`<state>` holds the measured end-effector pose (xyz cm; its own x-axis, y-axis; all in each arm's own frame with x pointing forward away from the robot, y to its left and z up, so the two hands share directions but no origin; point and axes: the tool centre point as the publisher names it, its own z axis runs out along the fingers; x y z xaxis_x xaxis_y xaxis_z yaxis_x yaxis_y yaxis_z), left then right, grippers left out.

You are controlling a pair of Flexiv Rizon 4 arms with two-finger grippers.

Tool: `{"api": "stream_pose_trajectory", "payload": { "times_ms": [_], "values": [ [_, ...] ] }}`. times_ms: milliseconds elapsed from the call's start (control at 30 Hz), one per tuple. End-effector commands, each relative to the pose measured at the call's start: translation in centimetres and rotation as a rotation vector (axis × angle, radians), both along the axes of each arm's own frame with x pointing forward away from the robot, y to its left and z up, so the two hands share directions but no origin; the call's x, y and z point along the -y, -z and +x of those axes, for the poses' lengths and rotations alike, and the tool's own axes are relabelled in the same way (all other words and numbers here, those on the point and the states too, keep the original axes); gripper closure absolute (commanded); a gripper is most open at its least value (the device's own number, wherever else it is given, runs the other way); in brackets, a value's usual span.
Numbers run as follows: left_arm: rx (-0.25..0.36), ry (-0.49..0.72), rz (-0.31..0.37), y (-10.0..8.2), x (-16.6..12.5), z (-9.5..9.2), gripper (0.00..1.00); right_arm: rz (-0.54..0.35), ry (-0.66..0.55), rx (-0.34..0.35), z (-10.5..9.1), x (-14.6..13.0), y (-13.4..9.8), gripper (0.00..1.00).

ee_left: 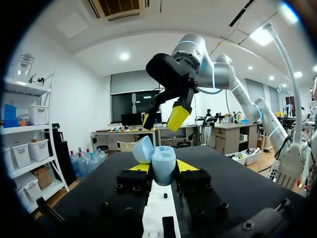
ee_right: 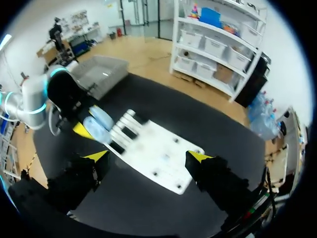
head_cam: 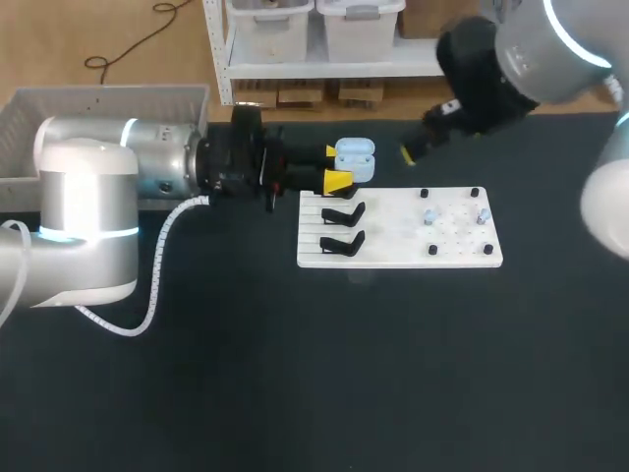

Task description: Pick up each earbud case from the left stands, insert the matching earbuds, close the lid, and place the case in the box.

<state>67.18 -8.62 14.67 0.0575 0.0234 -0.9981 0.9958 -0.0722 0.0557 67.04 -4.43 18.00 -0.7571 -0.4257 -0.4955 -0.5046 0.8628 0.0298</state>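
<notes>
Above the white board's (head_cam: 393, 251) rear left corner: earbud case (head_cam: 358, 157), pale blue, lid open, clamped in left gripper (head_cam: 340, 165). Right gripper (ee_right: 148, 156) spread wide, empty, hovering beyond. Step: earbud insertion (apparently). Next: precise pick of an earbud (head_cam: 429, 214) from the board's right half.

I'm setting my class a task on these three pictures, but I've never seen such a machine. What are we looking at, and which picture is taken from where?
It is a robot with two arms, each ending in a two-finger gripper with yellow tips. One picture looks down from above; the two round ones come from cameras on the wrists. On the black table lies a white board with black stands and small earbuds; a grey box sits at the left. The left gripper holds a light blue earbud case, lid open. The right gripper is open, empty.
</notes>
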Motion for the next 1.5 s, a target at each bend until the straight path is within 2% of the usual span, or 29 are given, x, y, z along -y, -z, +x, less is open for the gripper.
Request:
{"api": "stream_pose_trajectory", "payload": {
  "times_ms": [33, 233, 367, 467, 733, 1000, 1033, 1067, 1100, 1167, 1200, 1233, 1300, 1500],
  "values": [
    [0.003, -0.005, -0.002, 0.1, 0.0, -0.1, 1.00, -0.085, 0.067, 0.014, -1.4, 2.3, -0.6, 0.00],
    [0.003, -0.005, -0.002, 0.1, 0.0, -0.1, 1.00, -0.172, 0.109, -0.046, -1.5, 4.7, 1.9, 0.00],
    [0.003, -0.005, -0.002, 0.1, 0.0, -0.1, 1.00, -0.239, 0.105, -0.088, -1.3, 6.0, 4.0, 0.00],
    [0.003, -0.005, -0.002, 0.1, 0.0, -0.1, 1.00, -0.256, 0.091, -0.131, -1.0, 6.7, 5.4, 0.00],
    [0.003, -0.005, -0.002, 0.1, 0.0, -0.1, 1.00, -0.345, 0.028, -0.215, 0.0, 7.8, 8.6, 0.00],
    [0.003, -0.005, -0.002, 0.1, 0.0, -0.1, 1.00, -0.385, -0.029, -0.265, 0.8, 8.2, 10.7, 0.02],
    [0.003, -0.005, -0.002, 0.1, 0.0, -0.1, 1.00, -0.385, -0.034, -0.271, 0.9, 8.3, 10.9, 0.06],
    [0.003, -0.005, -0.002, 0.1, 0.0, -0.1, 1.00, -0.388, -0.037, -0.276, 1.0, 8.4, 11.2, 0.26],
    [0.003, -0.005, -0.002, 0.1, 0.0, -0.1, 1.00, -0.390, -0.039, -0.279, 1.1, 8.5, 11.5, 0.37],
    [0.003, -0.005, -0.002, 0.1, 0.0, -0.1, 1.00, -0.388, -0.043, -0.289, 1.3, 8.8, 12.0, 0.37],
    [0.003, -0.005, -0.002, 0.1, 0.0, -0.1, 1.00, -0.388, -0.044, -0.291, 1.3, 8.9, 12.2, 0.41],
    [0.003, -0.005, -0.002, 0.1, 0.0, -0.1, 1.00, -0.387, -0.045, -0.293, 1.4, 9.0, 12.4, 0.51],
    [0.003, -0.005, -0.002, 0.1, 0.0, -0.1, 1.00, -0.384, -0.048, -0.296, 1.5, 9.1, 12.8, 0.54],
    [0.003, -0.005, -0.002, 0.1, 0.0, -0.1, 1.00, -0.377, -0.058, -0.304, 1.6, 9.2, 13.7, 0.53]
  ]
}}
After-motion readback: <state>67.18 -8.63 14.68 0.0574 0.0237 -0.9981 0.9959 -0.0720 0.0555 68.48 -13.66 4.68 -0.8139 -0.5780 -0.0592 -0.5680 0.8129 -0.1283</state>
